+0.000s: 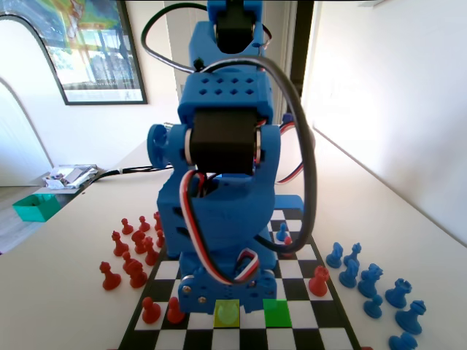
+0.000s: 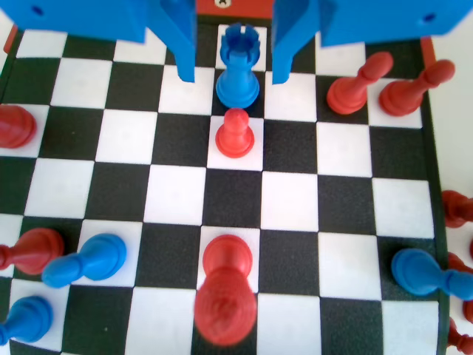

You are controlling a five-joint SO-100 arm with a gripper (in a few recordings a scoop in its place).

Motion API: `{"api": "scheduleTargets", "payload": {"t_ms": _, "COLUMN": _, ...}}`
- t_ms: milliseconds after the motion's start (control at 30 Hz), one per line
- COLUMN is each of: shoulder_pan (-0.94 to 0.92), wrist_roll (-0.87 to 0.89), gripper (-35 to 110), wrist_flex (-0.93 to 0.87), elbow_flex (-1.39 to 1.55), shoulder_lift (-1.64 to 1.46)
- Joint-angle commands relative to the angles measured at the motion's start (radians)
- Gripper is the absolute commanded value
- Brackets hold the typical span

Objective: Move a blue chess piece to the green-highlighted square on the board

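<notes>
- Pincer [image 2: 233, 78]: jaws partly open, one on each side of the blue piece [image 2: 238, 68] without touching it. I read this as lining up to close on it.
- The blue piece stands upright in the second row from the board's [image 2: 288, 200] end, wrist view. Its top looks notched like a rook's rather than round, though the view is soft there.
- A red pawn [image 2: 235, 133] stands one board square nearer the arm in the same file. It sits outside the jaws, so I judge a straight-down close should miss it.
- The green square [image 1: 277, 312] lies near the board's front edge in the fixed view and looks bare. A paler yellow square [image 1: 227, 313] lies in the same row, close under the arm's lower end.
- Spare blue pieces [image 1: 372, 284] stand off the board's right side and red ones [image 1: 131, 255] off its left, clear of play.
- The board lies on a plain white table [image 1: 58, 292]. Beyond the board I see white walls, a framed poster [image 1: 95, 51] and a green tray [image 1: 35, 208].
</notes>
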State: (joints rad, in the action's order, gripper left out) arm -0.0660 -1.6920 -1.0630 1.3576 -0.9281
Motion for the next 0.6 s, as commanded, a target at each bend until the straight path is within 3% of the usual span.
{"api": "scheduleTargets", "payload": {"t_ms": 0, "shoulder_pan": -0.014, "wrist_roll": -0.003, "gripper": 17, "wrist_flex": 0.0, "elbow_flex": -0.011, "shoulder_lift": -0.032}}
{"api": "scheduleTargets", "payload": {"t_ms": 167, "shoulder_pan": -0.014, "wrist_roll": -0.008, "gripper": 14, "wrist_flex": 0.005, "elbow_flex": -0.006, "shoulder_lift": -0.032}}
{"api": "scheduleTargets", "payload": {"t_ms": 267, "shoulder_pan": -0.017, "wrist_roll": -0.011, "gripper": 1, "wrist_flex": 0.014, "elbow_flex": -0.005, "shoulder_lift": -0.032}}
{"api": "scheduleTargets", "payload": {"t_ms": 567, "shoulder_pan": -0.025, "wrist_roll": -0.029, "gripper": 1, "wrist_flex": 0.015, "elbow_flex": -0.011, "shoulder_lift": -0.032}}
